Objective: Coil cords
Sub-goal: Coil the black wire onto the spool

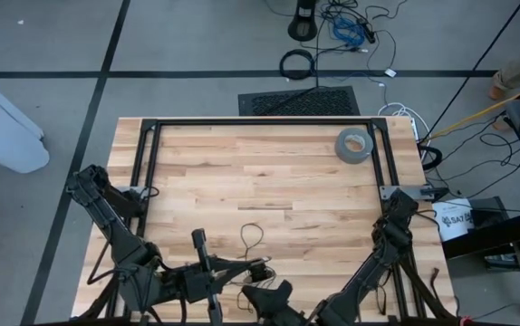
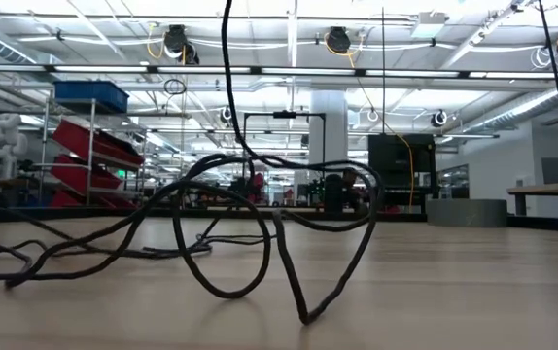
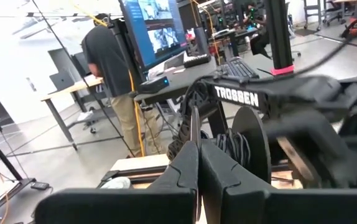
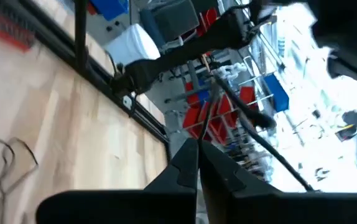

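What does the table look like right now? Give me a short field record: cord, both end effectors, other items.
cord: thin black wire, partly wound on a spool, the rest looping loosely on the wood near the front edge
left end effector: shut, raised over the front of the table, the rim of the spool held between its fingers
right end effector: shut, near the front centre of the table; contact with the wire not clear
tape roll: grey, lying flat near the back right corner, clear of both arms
table: light wood top
coiling: not yet done

Robotics lab, ceiling strip lights (image 2: 85,44), red and blue storage bins (image 2: 89,146), monitor (image 3: 153,28) on desk
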`<state>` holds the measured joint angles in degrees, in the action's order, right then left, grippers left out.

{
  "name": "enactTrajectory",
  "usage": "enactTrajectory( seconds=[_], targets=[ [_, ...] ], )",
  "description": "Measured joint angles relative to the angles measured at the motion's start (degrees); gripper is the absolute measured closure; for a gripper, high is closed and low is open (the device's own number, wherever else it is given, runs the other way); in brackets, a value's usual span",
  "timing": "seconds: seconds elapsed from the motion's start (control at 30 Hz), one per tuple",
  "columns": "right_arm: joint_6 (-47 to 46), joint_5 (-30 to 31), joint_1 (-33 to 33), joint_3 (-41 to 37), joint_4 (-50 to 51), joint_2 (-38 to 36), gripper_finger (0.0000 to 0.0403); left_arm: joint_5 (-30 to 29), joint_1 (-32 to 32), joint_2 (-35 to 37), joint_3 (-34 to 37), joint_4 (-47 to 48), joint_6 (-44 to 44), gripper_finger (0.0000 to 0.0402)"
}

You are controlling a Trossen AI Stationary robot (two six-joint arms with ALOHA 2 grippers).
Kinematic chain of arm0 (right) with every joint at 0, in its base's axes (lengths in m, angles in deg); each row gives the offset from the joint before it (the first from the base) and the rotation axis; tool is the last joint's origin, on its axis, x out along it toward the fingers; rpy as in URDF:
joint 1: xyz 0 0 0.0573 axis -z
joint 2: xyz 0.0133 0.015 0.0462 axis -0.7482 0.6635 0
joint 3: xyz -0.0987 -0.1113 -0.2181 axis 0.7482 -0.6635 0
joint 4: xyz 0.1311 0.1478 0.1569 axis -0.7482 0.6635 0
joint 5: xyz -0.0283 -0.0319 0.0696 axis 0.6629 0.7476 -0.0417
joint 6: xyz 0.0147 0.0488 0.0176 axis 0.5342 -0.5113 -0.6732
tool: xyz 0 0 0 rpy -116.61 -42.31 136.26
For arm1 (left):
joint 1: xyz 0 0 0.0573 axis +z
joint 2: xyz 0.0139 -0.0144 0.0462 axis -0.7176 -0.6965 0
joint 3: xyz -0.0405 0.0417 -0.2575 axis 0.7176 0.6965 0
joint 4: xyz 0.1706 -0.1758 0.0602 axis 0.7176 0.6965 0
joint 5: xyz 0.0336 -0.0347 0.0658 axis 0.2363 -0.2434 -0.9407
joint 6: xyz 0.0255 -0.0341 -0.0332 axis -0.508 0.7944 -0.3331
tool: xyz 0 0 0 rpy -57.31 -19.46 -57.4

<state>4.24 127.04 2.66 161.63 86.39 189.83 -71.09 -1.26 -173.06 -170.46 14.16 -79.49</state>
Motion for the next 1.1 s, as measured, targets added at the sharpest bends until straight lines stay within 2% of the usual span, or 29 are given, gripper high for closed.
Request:
enactTrajectory(
  seconds=[0.1,0.2,0.4,0.63,0.77,0.97,1.1],
  targets=[
    [1.3,-0.5,0.5,0.0,0.8,1.4,0.0403,0.0,0.0,0.0,0.0,0.2,-0.2,0.04],
    [-3.9,-2.0,0.4,0.0,6.1,1.8,0.0399,-0.1,-0.2,0.0,0.0,0.2,-0.5,0.04],
    [-24.4,-8.0,-1.9,0.0,23.0,-0.3,0.0364,-1.2,-0.7,0.0,0.0,0.1,-1.9,0.04],
    [-58.2,-15.7,-2.7,0.0,52.9,-6.2,0.0323,-3.4,-0.7,0.0,0.0,0.0,-4.3,0.04],
    [-68.3,-14.9,-1.8,0.0,66.6,-8.2,0.0314,-4.4,-0.5,0.0,0.0,0.0,-5.2,0.04],
    [-62.9,-11.8,0.6,-1.8,58.0,-14.1,0.0312,-14.2,-0.5,0.0,0.0,0.2,-10.3,0.04],
    [-57.9,-11.9,1.7,-2.7,53.2,-14.9,0.0312,-16.8,-0.5,0.0,-0.1,0.2,-12.2,0.04]
  ],
)
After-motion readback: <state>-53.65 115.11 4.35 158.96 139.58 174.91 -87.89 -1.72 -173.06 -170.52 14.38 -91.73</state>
